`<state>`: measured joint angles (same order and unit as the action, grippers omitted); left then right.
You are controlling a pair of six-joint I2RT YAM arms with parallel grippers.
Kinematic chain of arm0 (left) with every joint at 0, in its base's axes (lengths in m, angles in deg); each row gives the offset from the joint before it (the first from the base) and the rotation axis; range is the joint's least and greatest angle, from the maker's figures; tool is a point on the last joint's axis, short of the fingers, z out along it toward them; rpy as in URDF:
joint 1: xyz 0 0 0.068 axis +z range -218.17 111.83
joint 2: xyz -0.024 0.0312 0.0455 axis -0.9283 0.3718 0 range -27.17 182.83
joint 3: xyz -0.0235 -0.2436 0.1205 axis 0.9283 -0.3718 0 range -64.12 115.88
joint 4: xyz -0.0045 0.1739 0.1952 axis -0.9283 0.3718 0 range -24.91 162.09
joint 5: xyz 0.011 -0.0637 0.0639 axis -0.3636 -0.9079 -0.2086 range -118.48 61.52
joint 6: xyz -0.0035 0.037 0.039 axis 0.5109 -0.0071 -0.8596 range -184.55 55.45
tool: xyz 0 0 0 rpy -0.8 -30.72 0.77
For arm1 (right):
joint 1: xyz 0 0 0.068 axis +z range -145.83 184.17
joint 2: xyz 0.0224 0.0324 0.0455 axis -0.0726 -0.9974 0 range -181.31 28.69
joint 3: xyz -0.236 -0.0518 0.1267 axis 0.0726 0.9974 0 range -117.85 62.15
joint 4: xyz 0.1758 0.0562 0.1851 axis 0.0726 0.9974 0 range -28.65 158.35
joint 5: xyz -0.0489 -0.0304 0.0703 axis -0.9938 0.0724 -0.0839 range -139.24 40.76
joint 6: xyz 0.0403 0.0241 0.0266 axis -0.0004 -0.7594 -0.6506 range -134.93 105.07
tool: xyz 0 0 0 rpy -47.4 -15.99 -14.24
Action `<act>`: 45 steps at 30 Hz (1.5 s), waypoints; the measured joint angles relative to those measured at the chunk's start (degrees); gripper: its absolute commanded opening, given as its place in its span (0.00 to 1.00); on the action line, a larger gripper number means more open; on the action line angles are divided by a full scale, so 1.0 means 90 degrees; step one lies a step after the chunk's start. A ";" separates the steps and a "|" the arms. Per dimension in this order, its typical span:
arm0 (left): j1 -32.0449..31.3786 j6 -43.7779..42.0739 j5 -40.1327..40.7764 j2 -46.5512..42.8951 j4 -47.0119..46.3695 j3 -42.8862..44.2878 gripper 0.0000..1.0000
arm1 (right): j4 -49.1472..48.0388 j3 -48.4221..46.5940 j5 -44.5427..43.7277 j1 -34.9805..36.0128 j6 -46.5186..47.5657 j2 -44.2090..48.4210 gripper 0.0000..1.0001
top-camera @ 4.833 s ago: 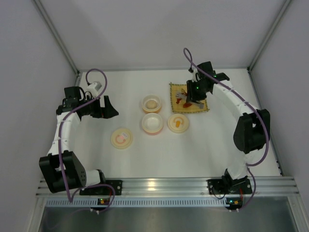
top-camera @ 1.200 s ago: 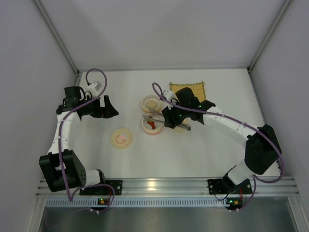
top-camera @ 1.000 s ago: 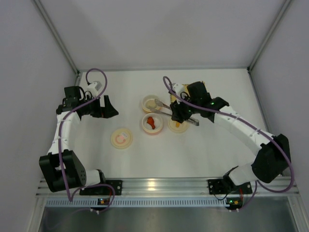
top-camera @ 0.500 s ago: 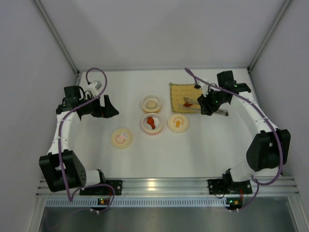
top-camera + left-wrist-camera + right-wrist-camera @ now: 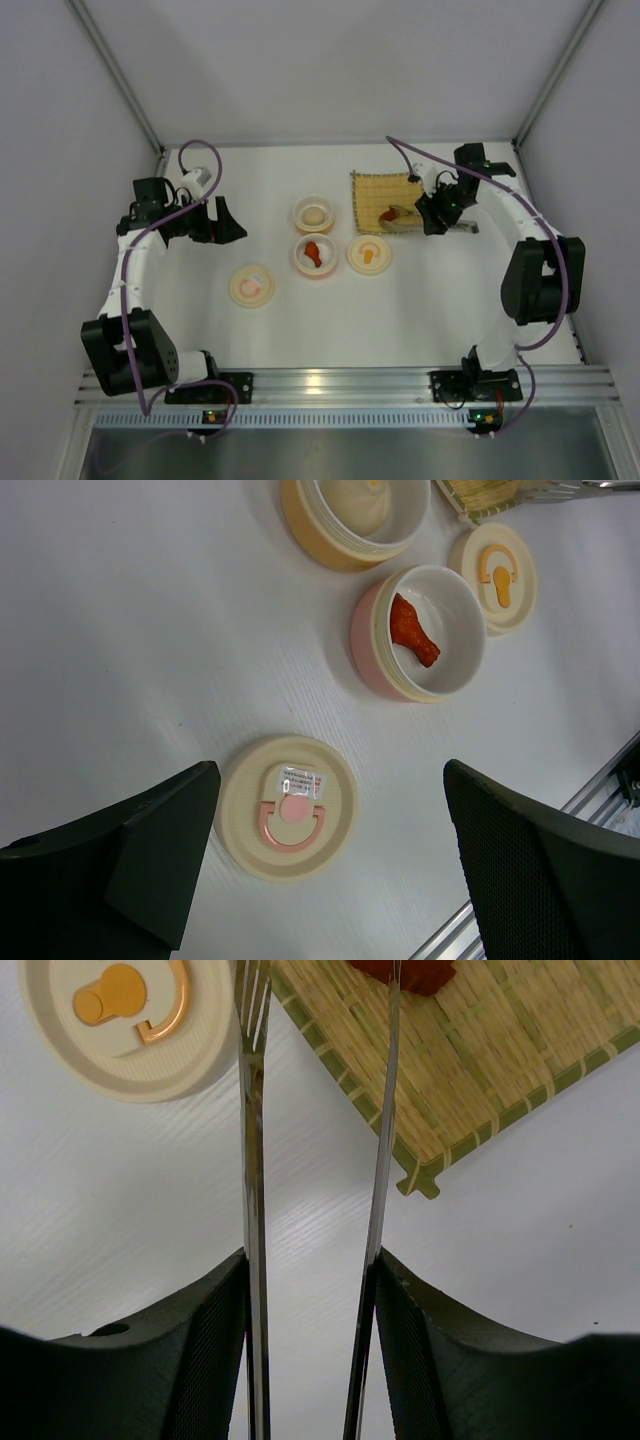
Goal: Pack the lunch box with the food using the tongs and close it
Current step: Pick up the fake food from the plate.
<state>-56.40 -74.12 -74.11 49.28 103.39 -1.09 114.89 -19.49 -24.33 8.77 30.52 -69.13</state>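
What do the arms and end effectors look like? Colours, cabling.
Both the left arm and the right arm have white-shelled links with black joint housings. A purple cable loops along each. The left end effector and right end effector are black, each with two broad, wedge-shaped fingers of textured matte plastic.

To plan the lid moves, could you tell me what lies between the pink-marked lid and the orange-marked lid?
The pink bowl with a red chicken drumstick lies between the pink-marked lid and orange-marked lid, as the top view shows.
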 measured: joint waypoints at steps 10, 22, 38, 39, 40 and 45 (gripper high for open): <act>0.0000 0.0000 0.0002 0.0083 -0.0007 0.0000 0.98 | -0.0155 -0.0248 0.0000 -0.0019 -0.0053 -0.0418 0.50; 0.0000 0.0002 0.0000 0.0109 -0.0010 0.0046 0.98 | -0.0257 -0.0406 -0.0185 -0.0024 -0.0049 -0.0814 0.50; 0.0000 0.0041 0.0002 0.0182 -0.0015 0.0058 0.98 | -0.0469 -0.0415 -0.0393 -0.0027 -0.0117 -0.0872 0.39; 0.0000 0.0046 0.0000 0.0192 -0.0012 0.0058 0.98 | -0.0454 -0.0437 -0.0401 -0.0027 -0.0124 -0.0882 0.39; 0.0000 0.0049 0.0002 0.0194 -0.0012 0.0058 0.98 | -0.0457 -0.0466 -0.0398 -0.0032 -0.0124 -0.0891 0.40; 0.0000 0.0049 0.0000 0.0194 -0.0012 0.0066 0.98 | -0.0406 -0.0527 -0.0304 -0.0051 -0.0107 -0.0903 0.43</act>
<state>-56.40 -73.68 -74.11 51.03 103.28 -0.50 111.24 -24.24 -27.06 8.31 29.56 -77.26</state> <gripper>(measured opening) 0.984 0.427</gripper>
